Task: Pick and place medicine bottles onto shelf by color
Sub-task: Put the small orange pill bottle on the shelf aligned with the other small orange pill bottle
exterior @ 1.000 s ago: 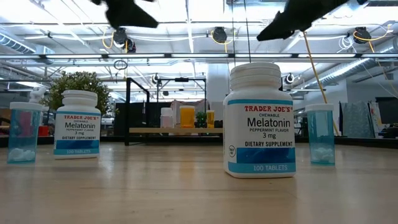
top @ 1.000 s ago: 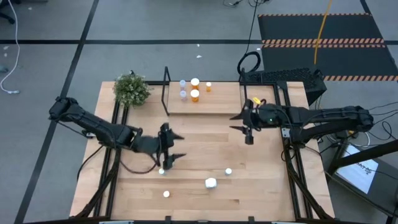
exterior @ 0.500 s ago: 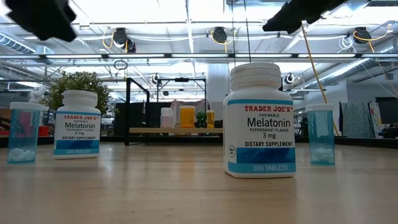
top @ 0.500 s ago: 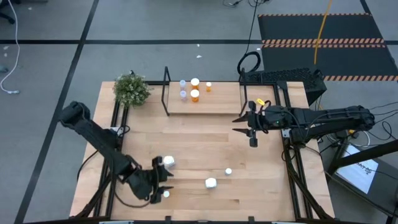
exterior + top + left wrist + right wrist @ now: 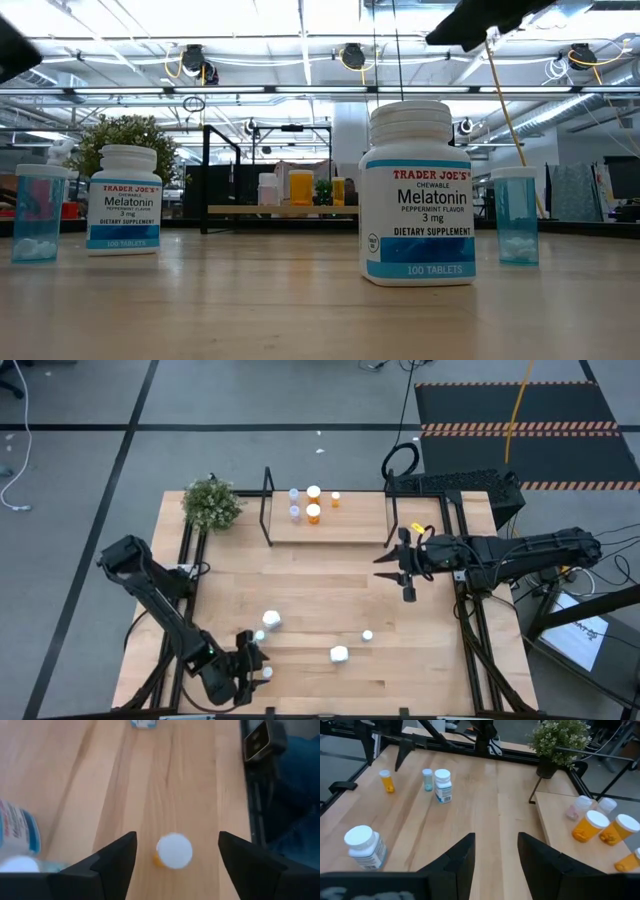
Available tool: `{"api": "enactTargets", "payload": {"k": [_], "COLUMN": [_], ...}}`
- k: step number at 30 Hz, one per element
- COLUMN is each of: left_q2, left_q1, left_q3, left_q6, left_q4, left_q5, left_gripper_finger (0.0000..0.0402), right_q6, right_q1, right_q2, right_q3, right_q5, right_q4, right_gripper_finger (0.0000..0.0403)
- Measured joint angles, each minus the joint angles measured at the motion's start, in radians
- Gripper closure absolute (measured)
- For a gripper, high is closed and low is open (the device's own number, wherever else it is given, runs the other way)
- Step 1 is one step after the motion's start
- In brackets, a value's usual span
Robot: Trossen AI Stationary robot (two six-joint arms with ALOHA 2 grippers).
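A: High view, quick. Where's the left gripper [image 5: 250, 665]?
B: Near edge of the table [image 5: 330, 595], low over a small orange bottle [image 5: 266, 672]. Fingers look spread, nothing in them.

A: Right gripper [image 5: 388, 564]?
B: Hovering mid-table, right side, near the shelf [image 5: 345, 525]. Fingers apart, empty.

A: Bottles?
B: Five on the shelf's left part. On the table: white one [image 5: 271, 620], another white one [image 5: 339, 654], two small blue ones, a small orange one.

A: Low view?
B: Two Melatonin bottles, big one [image 5: 419, 195] close, one far left [image 5: 125, 200]. Blue vials at either side [image 5: 39, 212], [image 5: 516, 215]. Shelf [image 5: 280, 209] behind with bottles on it.

A: Left wrist view?
B: Fingers [image 5: 112, 862] wide apart, the orange bottle [image 5: 172, 851] standing between them, not touched.

A: Right wrist view?
B: Fingers [image 5: 457, 862] parted, nothing held. Orange bottles [image 5: 590, 826] on the shelf [image 5: 555, 827], plant [image 5: 560, 740] behind.
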Motion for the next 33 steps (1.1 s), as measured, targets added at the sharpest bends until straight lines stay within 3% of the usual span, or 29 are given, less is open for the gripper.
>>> {"api": "enactTargets", "payload": {"k": [4, 10, 33], "left_q2": [0.045, 0.085, 0.085], "left_q1": [-0.007, -0.007, -0.006], "left_q3": [0.0, 0.0, 0.0], "left_q6": [-0.026, -0.023, 0.095], "left_q4": [-0.003, 0.005, 0.039], "left_q5": [-0.006, 0.002, -0.001], "left_gripper_finger": [0.0104, 0.0114, 0.0251], "right_q6": [-0.002, -0.004, -0.005], "right_q1": [0.0, 0.0, 0.0], "right_q2": [0.0, 0.0, 0.0], "right_q3": [0.0, 0.0, 0.0], "right_q5": [-0.001, -0.001, -0.001], "right_q4": [0.0, 0.0, -0.002], "right_gripper_finger": [0.0259, 0.0259, 0.0259]}}
